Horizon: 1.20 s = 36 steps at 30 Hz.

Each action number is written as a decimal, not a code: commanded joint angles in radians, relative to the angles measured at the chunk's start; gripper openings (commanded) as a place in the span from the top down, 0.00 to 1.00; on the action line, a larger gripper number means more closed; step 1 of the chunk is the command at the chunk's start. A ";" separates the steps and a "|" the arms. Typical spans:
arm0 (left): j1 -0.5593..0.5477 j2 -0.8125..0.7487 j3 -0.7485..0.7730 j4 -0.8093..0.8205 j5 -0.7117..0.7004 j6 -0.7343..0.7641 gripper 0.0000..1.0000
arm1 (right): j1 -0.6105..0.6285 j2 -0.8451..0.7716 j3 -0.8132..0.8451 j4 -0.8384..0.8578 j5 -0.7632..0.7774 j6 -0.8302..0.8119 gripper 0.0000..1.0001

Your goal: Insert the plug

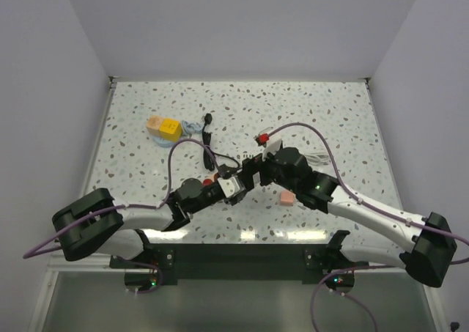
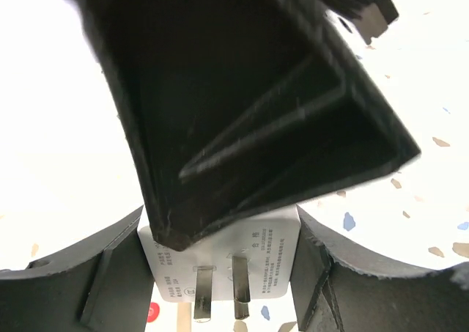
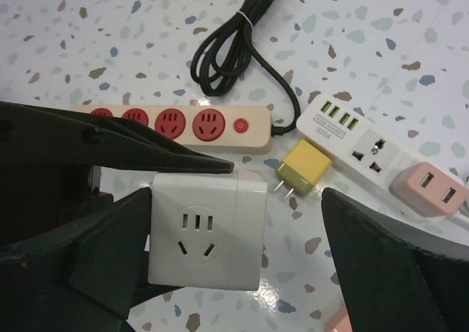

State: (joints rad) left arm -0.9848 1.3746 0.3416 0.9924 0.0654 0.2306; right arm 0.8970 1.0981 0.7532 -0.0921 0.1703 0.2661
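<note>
White plastic in the air: the plug (image 3: 207,233), a squat cube, sits clamped between the left fingers (image 2: 110,273). It looks lifted off the counter (image 3: 73,24), just toward 6 o'clock from mid-counter in the top view. The right fingers (image 3: 388,266) stand wide apart with the plug in the gap between them, gripping nothing. From the left wrist, one of them looms over the cube as a big black wedge.

Handling, as I read it: this is a hard, light shell with smooth flat sides. It won't crush, but it may twist or slide in the clamp once it is pushed into a socket. The best hold is the present one, on two opposite flat sides, well back from the prongs (image 2: 204,295). Those are thin and stiff, and if they meet a slot crooked they could jam or bend.

Now the count:
- One plug, with two flat prongs and one socket face toward the right wrist camera.
- One beige strip (image 3: 253,130) at 12 o'clock from the plug, showing four red sockets and one button, its left end hidden.
- One yellow charger (image 3: 304,167) at 2 o'clock.
- One white strip (image 3: 366,152) beyond the charger, with four green ports.
- Two pink adapters (image 3: 432,193), one at 3 o'clock at that strip's end and another at the bottom edge.
- One coiled black cable (image 3: 234,46) at 12.
</note>
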 commanded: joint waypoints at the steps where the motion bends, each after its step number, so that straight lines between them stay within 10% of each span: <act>1: 0.005 -0.083 -0.027 0.054 -0.004 0.032 1.00 | -0.058 -0.053 0.083 0.022 -0.058 -0.018 0.02; 19: 0.196 -0.436 -0.089 0.029 0.163 0.013 1.00 | -0.297 -0.020 0.104 0.270 -0.717 0.278 0.02; 36: 0.199 -0.546 0.014 0.031 0.476 -0.010 1.00 | -0.300 -0.043 0.055 0.480 -0.882 0.453 0.02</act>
State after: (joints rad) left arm -0.7921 0.8490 0.2981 0.9459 0.4858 0.2199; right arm 0.5999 1.0592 0.8200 0.2951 -0.6472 0.6621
